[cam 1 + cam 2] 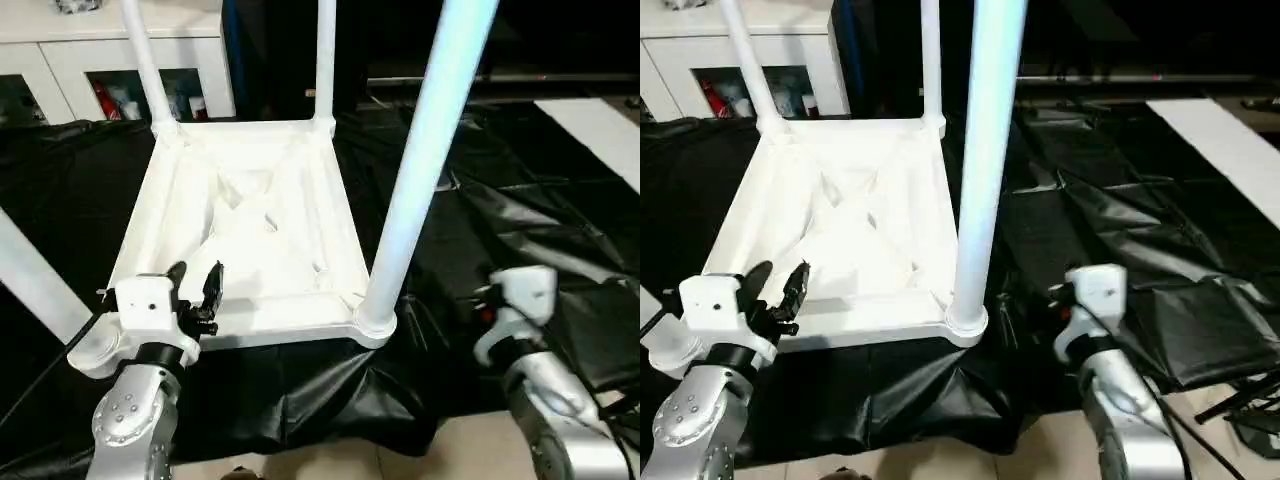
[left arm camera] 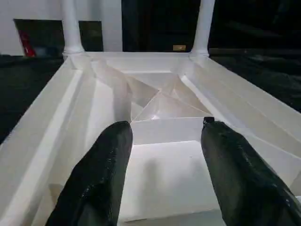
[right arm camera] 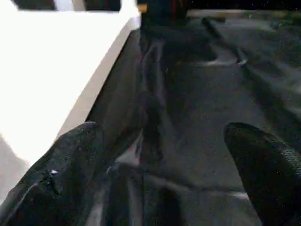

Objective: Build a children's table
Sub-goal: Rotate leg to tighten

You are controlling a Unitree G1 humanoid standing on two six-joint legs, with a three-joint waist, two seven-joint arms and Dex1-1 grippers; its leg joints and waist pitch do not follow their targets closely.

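Children's table [image 1: 250,230] seen upside down on black sheet [image 1: 520,230], legs [image 1: 425,160] seated in corner sockets. Left gripper [image 1: 197,285] spread above near rim, nothing held; right gripper [image 3: 164,188] spread over sheet. Risk judged: near legs knocked loose if bumped.

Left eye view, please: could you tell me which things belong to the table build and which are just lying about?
Belonging to the job:
- table top, upside down
- near right leg, standing in its corner socket
- two far legs, standing in theirs

Just lying about:
- white cabinet
- black sheet under everything
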